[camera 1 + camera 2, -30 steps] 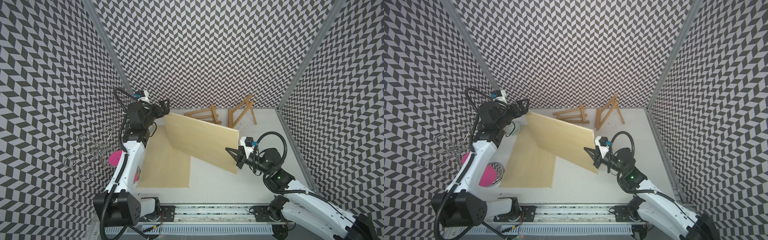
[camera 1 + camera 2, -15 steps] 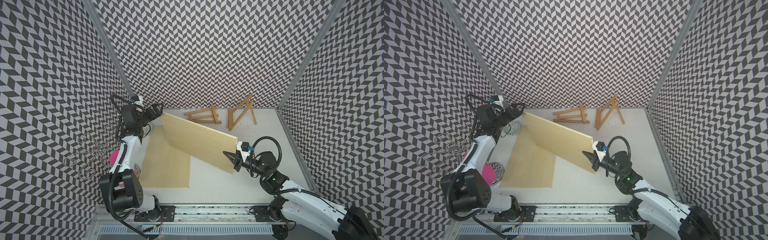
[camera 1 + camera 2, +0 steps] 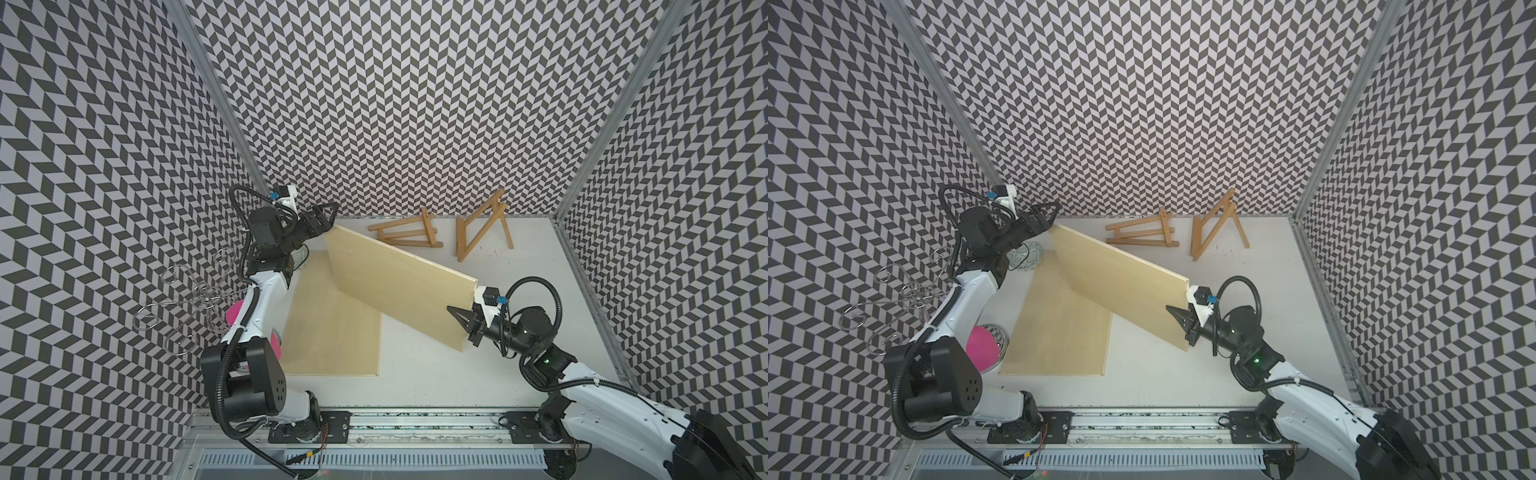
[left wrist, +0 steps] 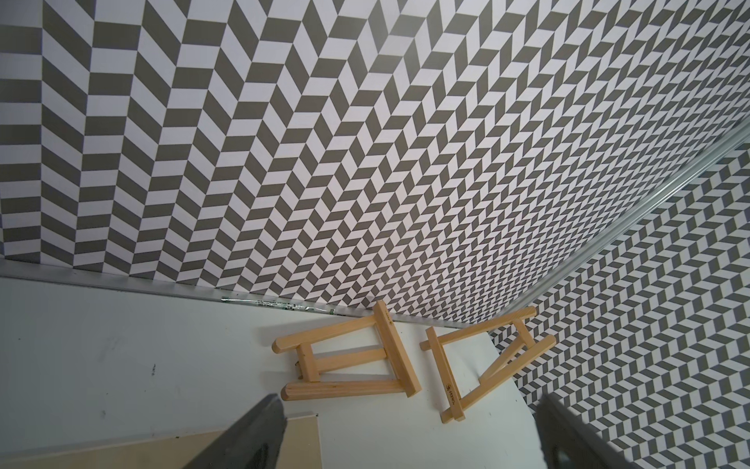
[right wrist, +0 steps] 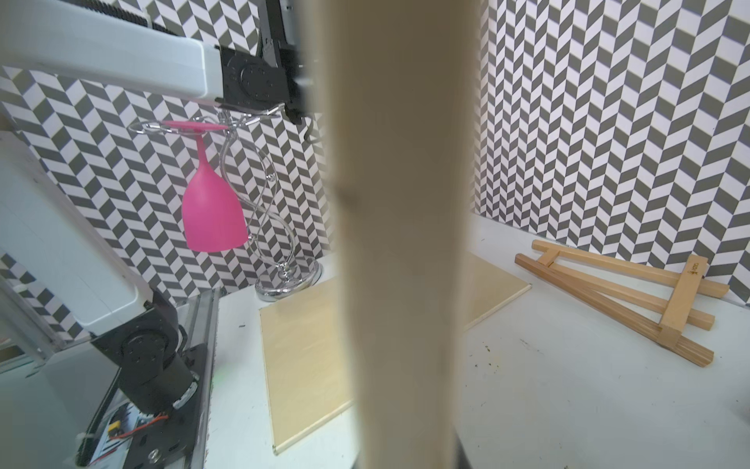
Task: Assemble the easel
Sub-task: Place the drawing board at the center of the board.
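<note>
Gripping the tilted board (image 3: 399, 286) by one end in our right jaws, left jaws spread open at its far corner, we judge assembly part-done: the standing easel (image 3: 459, 237) at the bench's (image 3: 457, 374) back awaits it.

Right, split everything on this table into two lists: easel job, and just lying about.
Easel job: lying easel frame, standing easel frame, raised board, probably also the flat board.

Lying about: pink glass, wire rack, patterned dish.
</note>
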Motion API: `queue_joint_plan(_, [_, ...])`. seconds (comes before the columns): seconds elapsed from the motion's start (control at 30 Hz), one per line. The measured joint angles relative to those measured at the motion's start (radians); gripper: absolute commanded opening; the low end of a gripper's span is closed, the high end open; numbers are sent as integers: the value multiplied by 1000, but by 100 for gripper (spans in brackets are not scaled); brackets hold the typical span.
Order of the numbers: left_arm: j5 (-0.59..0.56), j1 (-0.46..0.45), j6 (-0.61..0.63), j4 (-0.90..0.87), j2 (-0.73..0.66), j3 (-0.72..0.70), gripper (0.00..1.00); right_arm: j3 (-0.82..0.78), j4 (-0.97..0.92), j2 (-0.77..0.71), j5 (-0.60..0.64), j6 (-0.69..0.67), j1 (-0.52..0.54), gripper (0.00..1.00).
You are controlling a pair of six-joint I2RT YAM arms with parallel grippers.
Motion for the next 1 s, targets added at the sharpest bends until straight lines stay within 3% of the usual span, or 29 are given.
queue_joint_plan(0.1, [-17, -2, 5, -8, -4, 0, 97, 1, -2, -11, -10, 11, 0, 19])
queue_joint_plan(0.2, [-27, -2, 5, -8, -9, -2, 97, 4, -6, -11, -22, 21, 0, 14])
queue_joint_plan(0.67, [-45, -2, 18, -38, -21, -4, 97, 179, -175, -6, -109, 8, -1, 27])
queue_joint_plan(1.0, [-68, -2, 24, -62, -45, -4, 99, 327, -393, 36, -104, 6, 14, 30])
